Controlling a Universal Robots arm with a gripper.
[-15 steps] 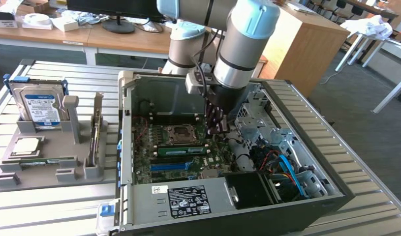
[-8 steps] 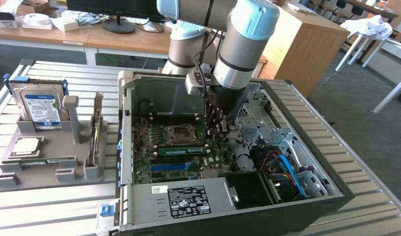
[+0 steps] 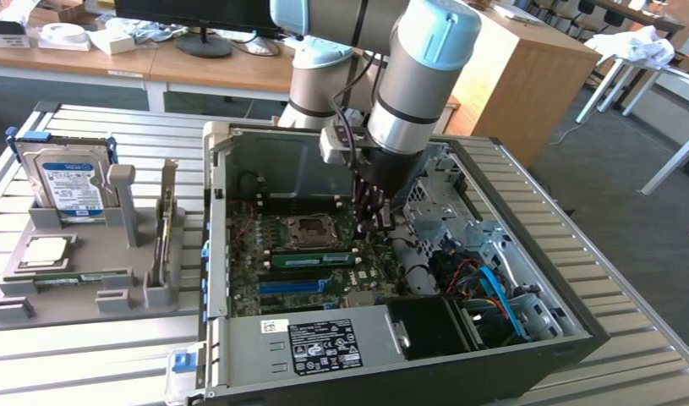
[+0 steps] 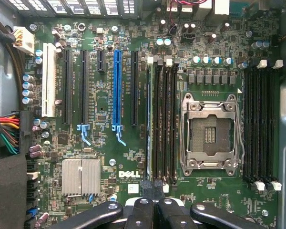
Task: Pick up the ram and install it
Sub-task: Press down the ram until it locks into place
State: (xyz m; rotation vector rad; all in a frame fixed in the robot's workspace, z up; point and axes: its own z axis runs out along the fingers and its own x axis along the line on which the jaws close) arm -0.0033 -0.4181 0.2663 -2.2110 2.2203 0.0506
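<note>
A green ram [image 3: 310, 258] with black chips stands seated in a memory slot of the motherboard [image 3: 279, 292], beside the empty processor socket [image 3: 308, 227]. In the wrist view the ram [image 4: 149, 124] shows edge-on as a thin strip in the slot nearest the blue connector [image 4: 117, 88]. My gripper [image 3: 378, 227] hangs inside the open computer case, just above the end of the memory slots. Its black fingertips [image 4: 147, 187] press together, and the gripper [image 4: 154, 191] is shut with nothing seen between them.
A grey parts holder [image 3: 118, 292] at the exterior view's left carries a hard drive [image 3: 68, 182], a square processor chip [image 3: 46, 252] and an upright expansion card [image 3: 164, 224]. Case walls [image 3: 215, 254], a power supply [image 3: 310, 342] and cables [image 3: 491, 288] surround the board.
</note>
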